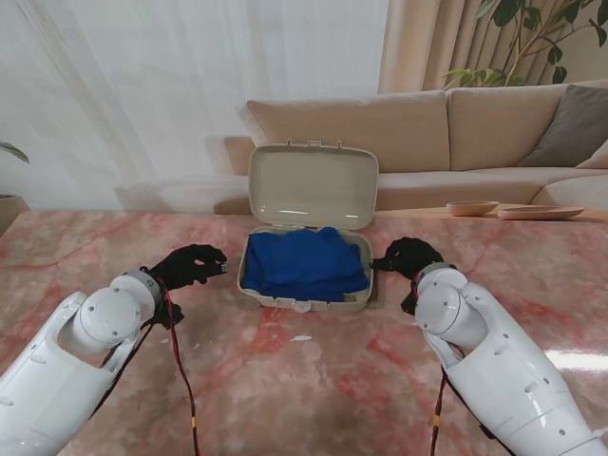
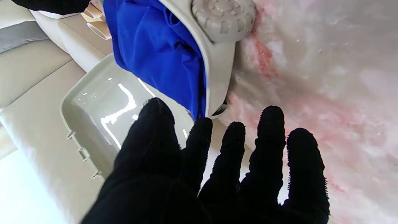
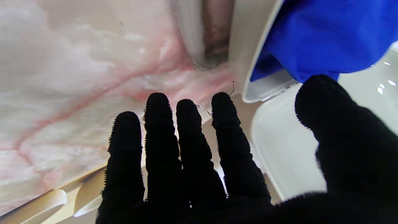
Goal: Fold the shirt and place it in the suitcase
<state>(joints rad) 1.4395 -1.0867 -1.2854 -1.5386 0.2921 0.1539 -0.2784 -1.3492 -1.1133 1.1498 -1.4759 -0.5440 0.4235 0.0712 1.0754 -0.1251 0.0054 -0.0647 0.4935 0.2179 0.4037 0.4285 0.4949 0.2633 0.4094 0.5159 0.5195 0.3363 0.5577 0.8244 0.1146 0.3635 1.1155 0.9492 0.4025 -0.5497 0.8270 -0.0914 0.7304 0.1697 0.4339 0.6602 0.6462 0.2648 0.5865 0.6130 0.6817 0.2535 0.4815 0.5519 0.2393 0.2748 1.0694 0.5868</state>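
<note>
A folded blue shirt (image 1: 305, 263) lies inside an open beige suitcase (image 1: 306, 296), lid upright, on a pink marble desk (image 1: 313, 380). The left robot hand (image 1: 190, 266) and right robot hand (image 1: 408, 258) flank it, fingers spread, holding nothing.

The suitcase (image 1: 309, 190) is showing glossy beige plastic, the shirt (image 1: 304, 264) is looking like matt blue cloth, and the desk (image 1: 313, 380) is gleaming like polished pink marble.
</note>
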